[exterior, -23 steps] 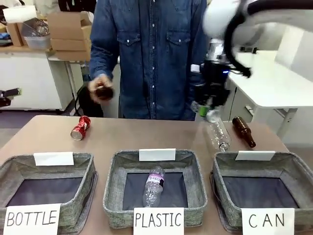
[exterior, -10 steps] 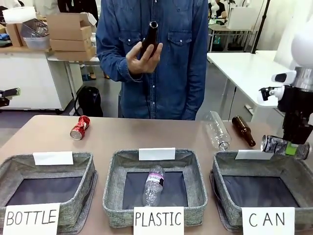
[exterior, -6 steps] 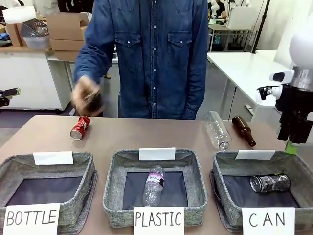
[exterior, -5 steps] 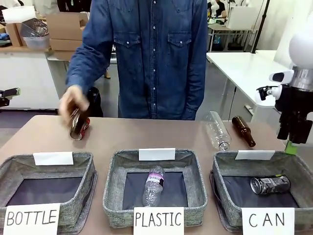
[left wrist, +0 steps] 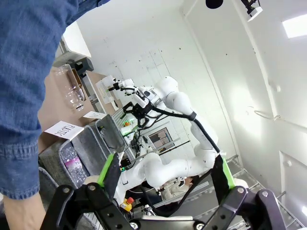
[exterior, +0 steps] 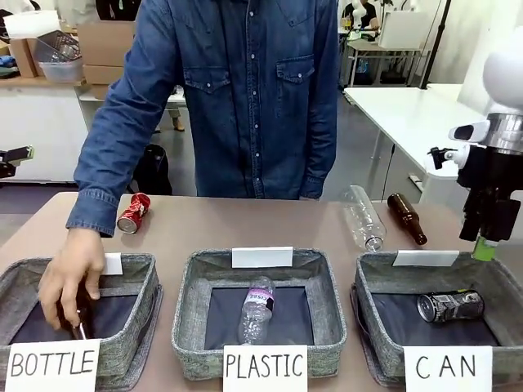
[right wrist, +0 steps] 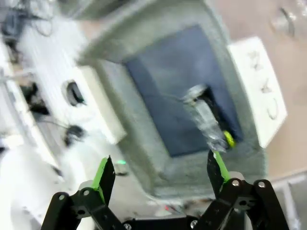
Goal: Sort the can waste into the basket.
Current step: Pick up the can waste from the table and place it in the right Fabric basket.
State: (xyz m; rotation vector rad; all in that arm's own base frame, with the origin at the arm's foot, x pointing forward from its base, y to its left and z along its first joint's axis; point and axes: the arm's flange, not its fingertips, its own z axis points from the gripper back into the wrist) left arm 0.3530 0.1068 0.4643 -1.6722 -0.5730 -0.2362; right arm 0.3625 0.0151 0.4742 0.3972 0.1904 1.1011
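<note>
The right jaws had released and stood spread, empty, above the CAN basket [exterior: 372, 278]; the black can [exterior: 450, 306] now lay inside it; the left jaws stood spread, empty; the dented red can [exterior: 133, 213] lay on the counter [exterior: 245, 224], unsorted.

White right arm [exterior: 505, 77], black right end effector [exterior: 480, 238], green pads [exterior: 484, 249]; blue denim shirt [exterior: 245, 98], buttoned pockets.
</note>
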